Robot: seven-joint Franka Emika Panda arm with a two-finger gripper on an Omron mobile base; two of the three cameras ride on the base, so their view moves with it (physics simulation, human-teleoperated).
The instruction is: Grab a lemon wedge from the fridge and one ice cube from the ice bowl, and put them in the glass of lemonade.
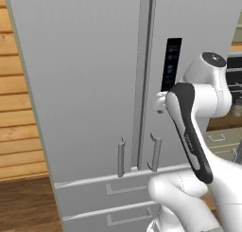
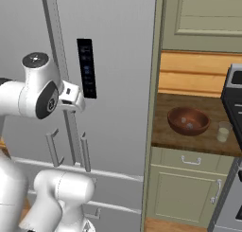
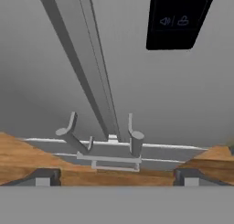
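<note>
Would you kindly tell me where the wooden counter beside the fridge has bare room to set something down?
The brown wooden counter is bare along its left part, between the tall grey fridge and the wide reddish-brown bowl. It is crowded at the right, where the small pale yellowish glass stands just beside the bowl, near the dark stove.

Both base views sit close behind the arm, sharing the fridge (image 1: 85,84) doors from either side; the hand view looks closely down the door seam.
</note>
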